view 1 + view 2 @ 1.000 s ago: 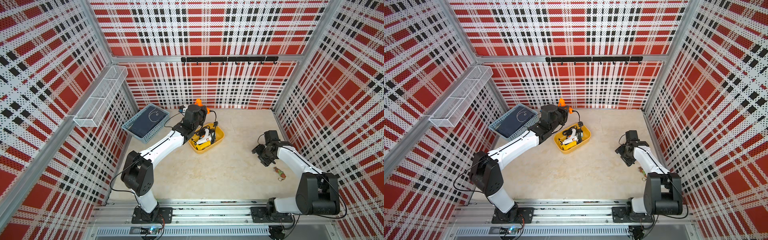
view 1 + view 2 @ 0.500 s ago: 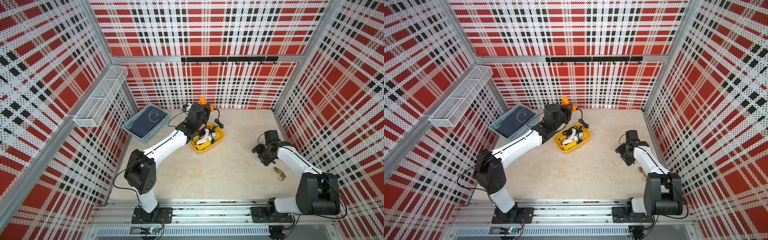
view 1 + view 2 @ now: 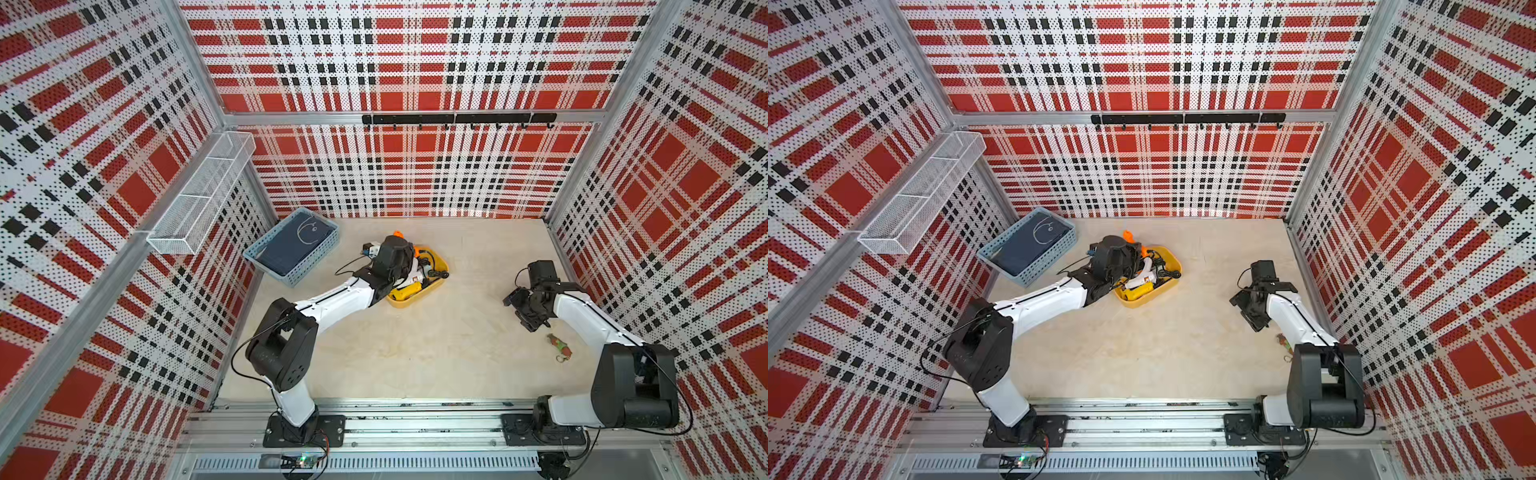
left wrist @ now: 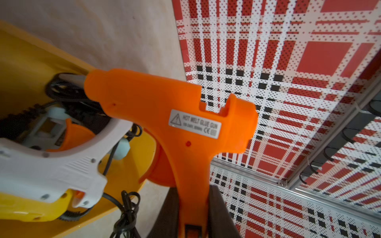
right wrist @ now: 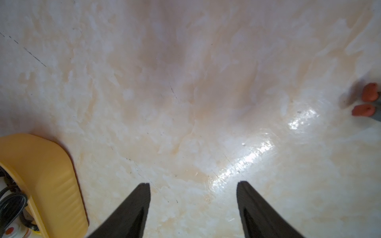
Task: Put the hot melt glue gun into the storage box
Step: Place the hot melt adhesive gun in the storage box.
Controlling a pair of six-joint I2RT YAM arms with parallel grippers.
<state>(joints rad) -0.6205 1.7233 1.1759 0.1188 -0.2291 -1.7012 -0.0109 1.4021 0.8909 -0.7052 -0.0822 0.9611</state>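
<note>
**Glue gun poised over the box, release to come**

The left hand (image 4: 192, 197) is clamped on the handle of the orange hot melt glue gun (image 4: 156, 103). Its nozzle hangs over the far-left end of the storage box (image 3: 411, 300), which already holds a white-and-yellow tool (image 4: 51, 171) and cords. The next move likely calls for lowering, then letting go. The right hand (image 5: 193, 183) hangs apart and empty over the pale marbled counter (image 3: 415, 353). Red plaid pegboard walls (image 3: 415, 62) enclose it.

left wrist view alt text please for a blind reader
An orange hot melt glue gun fills the frame, handle gripped by the left end effector, nozzle toward a yellow storage box. A white and yellow tool and black cords lie in it; plaid wall behind.
</note>
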